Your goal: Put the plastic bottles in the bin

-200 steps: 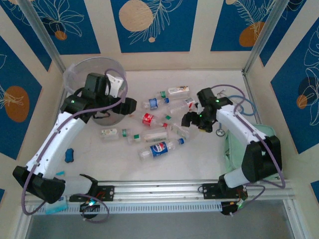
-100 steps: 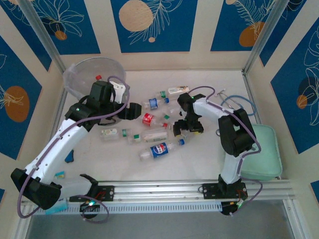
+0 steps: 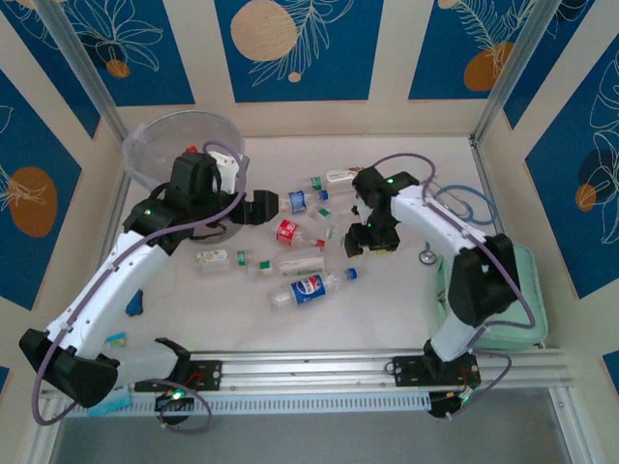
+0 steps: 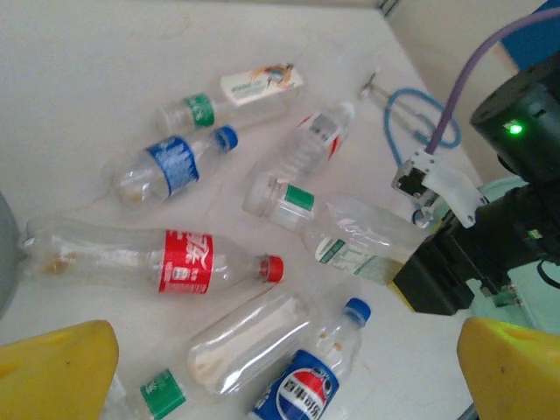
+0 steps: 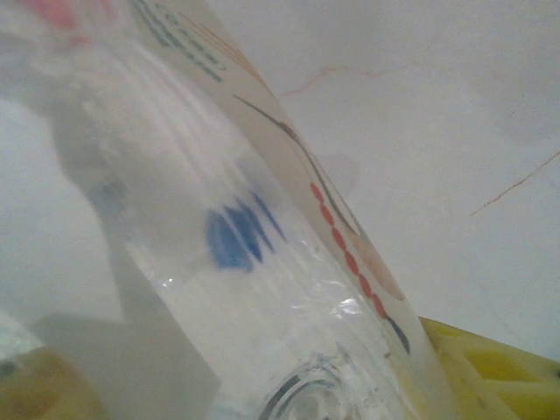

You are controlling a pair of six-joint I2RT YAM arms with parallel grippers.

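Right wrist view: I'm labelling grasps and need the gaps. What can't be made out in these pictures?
- Right wrist: the bottle is too close and blurred; its cap, its brand and whether the jaws grip it cannot be told.
- Top: the right gripper has its own body covering its jaws.
- Top: the bin has its contents veiled by its cloudy wall and the left arm.

The bottles (image 4: 175,262) were clear, glossy plastic with shiny printed labels. The bin (image 3: 155,145), upper left, was cloudy translucent plastic. The surface (image 3: 387,309) looked matt and smooth, and the rail (image 3: 319,365) along the bottom was ribbed metal.
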